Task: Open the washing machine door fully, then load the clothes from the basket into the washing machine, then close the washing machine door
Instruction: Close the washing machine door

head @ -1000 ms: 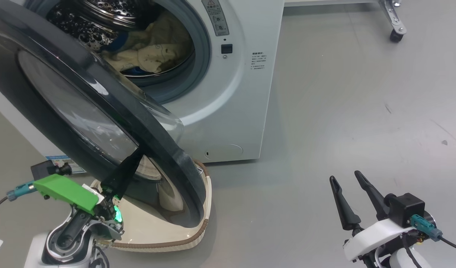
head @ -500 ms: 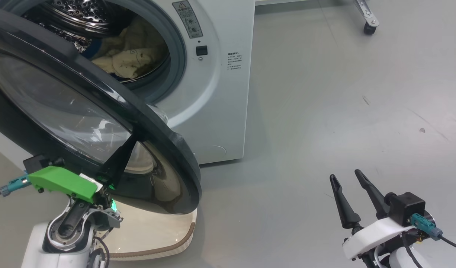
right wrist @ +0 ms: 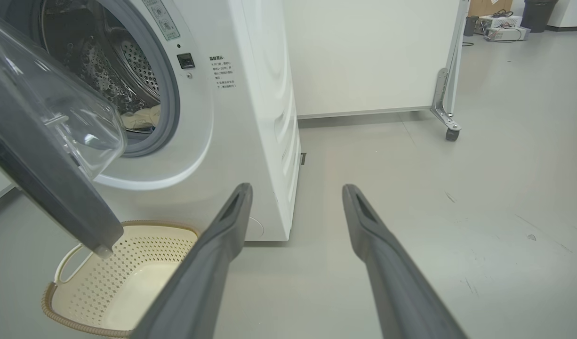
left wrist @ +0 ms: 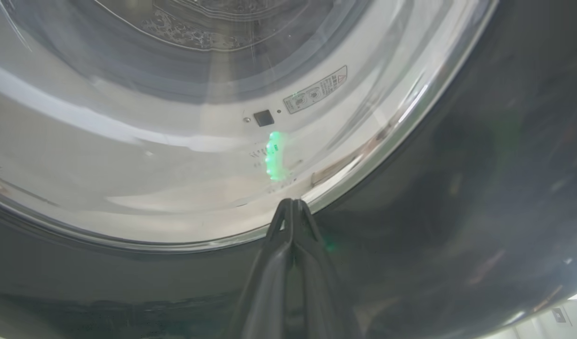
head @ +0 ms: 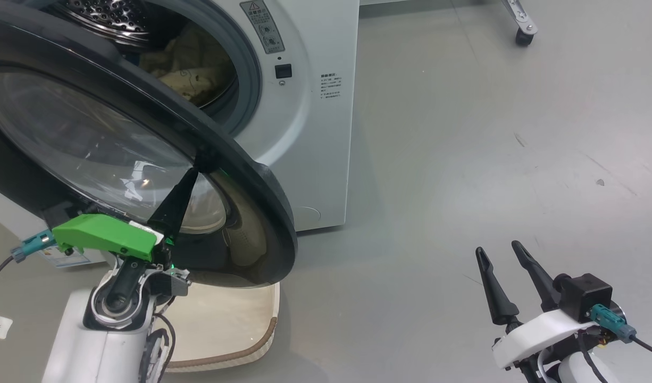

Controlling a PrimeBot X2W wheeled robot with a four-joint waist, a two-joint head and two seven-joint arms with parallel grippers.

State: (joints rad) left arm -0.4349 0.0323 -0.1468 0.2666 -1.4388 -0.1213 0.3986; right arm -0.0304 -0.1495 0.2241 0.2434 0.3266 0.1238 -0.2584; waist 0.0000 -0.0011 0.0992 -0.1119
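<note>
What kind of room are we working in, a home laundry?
Probably a lab or test hall, not a home: the washing machine stands on a bare grey floor, a white panel on casters stands behind it, and equipment sits on the floor farther back.

You're in what looks like a lab or test hall rather than a home. The washing machine [right wrist: 251, 117] stands on a bare, scuffed grey floor [right wrist: 481, 197]. Just behind it is a white partition panel [right wrist: 364, 56] on a metal leg with a caster wheel [right wrist: 452, 134]. Far beyond it, equipment boxes [right wrist: 502, 21] with cables sit on that floor beside a dark bin [right wrist: 538, 14].
</note>
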